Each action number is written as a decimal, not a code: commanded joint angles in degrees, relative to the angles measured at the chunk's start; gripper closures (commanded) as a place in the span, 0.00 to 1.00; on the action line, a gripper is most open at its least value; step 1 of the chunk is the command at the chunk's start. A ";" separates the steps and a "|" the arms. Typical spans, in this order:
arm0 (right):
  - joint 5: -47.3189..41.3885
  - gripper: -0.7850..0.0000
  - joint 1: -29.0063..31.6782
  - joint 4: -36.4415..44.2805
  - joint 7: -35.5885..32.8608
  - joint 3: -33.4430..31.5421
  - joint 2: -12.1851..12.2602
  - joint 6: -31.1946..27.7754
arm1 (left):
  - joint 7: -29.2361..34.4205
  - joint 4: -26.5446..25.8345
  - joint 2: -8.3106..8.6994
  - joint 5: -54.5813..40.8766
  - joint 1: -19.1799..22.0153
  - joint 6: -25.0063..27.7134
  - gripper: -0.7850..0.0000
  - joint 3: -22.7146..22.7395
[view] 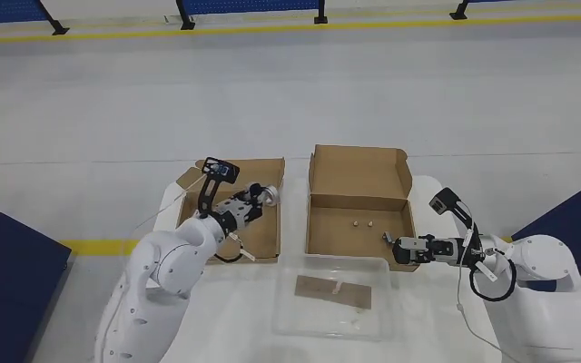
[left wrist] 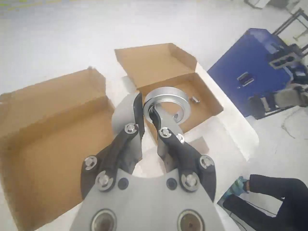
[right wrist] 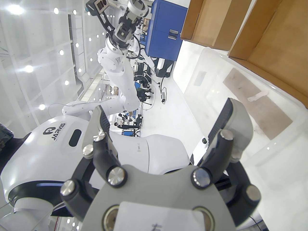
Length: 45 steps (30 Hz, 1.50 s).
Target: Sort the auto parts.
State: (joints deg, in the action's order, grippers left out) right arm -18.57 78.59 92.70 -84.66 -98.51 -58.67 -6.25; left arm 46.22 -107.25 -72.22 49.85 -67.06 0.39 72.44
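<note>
1 shiny flat silver ring (left wrist: 168,94), rim pinched by the left gripper (left wrist: 145,104).

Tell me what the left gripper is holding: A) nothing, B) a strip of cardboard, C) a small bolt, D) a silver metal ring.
D: the left wrist view shows the left gripper shut on the rim of the silver metal ring.
</note>
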 commanded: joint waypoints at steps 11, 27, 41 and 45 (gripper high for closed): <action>0.00 0.00 0.00 0.00 0.00 0.00 0.00 0.00 | 2.80 1.67 -0.13 3.17 1.20 -5.25 1.00 -1.57; 0.00 0.00 0.00 0.00 0.00 0.00 0.00 0.00 | 26.77 20.96 -2.06 7.74 16.16 -24.17 1.00 -9.47; 0.00 0.00 0.00 0.00 0.00 0.00 0.00 0.00 | 31.63 34.19 -3.79 7.16 25.30 -26.82 1.00 -13.39; 0.00 0.00 0.00 0.00 0.00 0.00 0.00 0.00 | 31.25 43.59 -5.42 5.34 30.12 -27.20 1.00 -16.27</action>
State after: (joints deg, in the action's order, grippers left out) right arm -18.57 78.59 92.70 -84.66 -98.51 -58.67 -6.25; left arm 77.76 -66.46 -77.23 55.67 -38.05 -26.53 56.90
